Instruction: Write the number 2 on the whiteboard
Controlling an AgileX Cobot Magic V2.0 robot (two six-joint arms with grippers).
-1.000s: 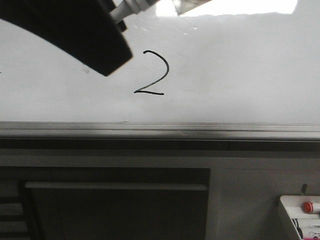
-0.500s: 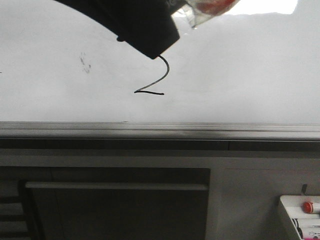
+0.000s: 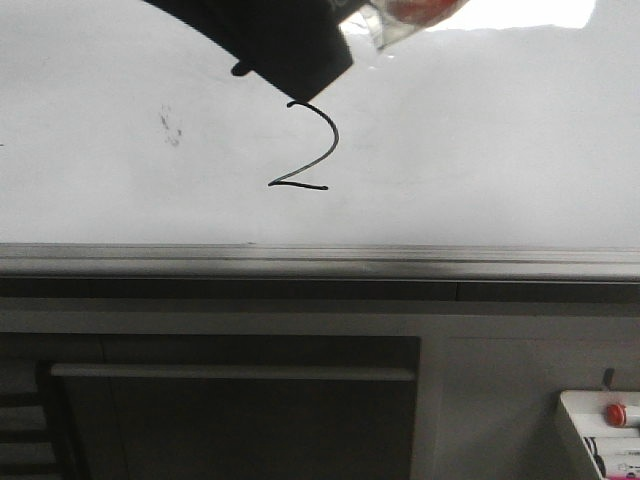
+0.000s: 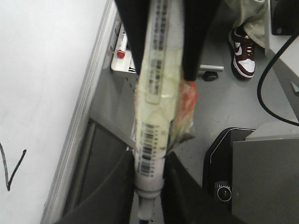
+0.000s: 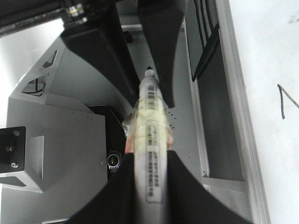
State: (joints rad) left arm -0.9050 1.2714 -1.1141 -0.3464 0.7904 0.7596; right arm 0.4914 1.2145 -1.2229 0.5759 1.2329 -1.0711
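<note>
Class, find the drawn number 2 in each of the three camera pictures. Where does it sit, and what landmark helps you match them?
Front view: the number 2 sits mid-board, just under the dark arm.
Left wrist view: only part of a stroke shows at the picture's edge.
Right wrist view: a small piece shows at the edge.
Shared landmark: the grey ledge of the whiteboard runs beside it in all three.

This looks like a robotics lab or workshop. A large whiteboard point(image 3: 480, 140) with a grey metal ledge point(image 3: 320, 262) fills the far side, above plain grey cabinet panels point(image 3: 230, 400). A small white tray with a red-capped marker point(image 3: 600, 430) sits at the near right. The left wrist view shows a bare grey floor point(image 4: 224, 102), a black cable point(image 4: 266, 93) and a bystander's sneaker point(image 4: 243, 49).
</note>
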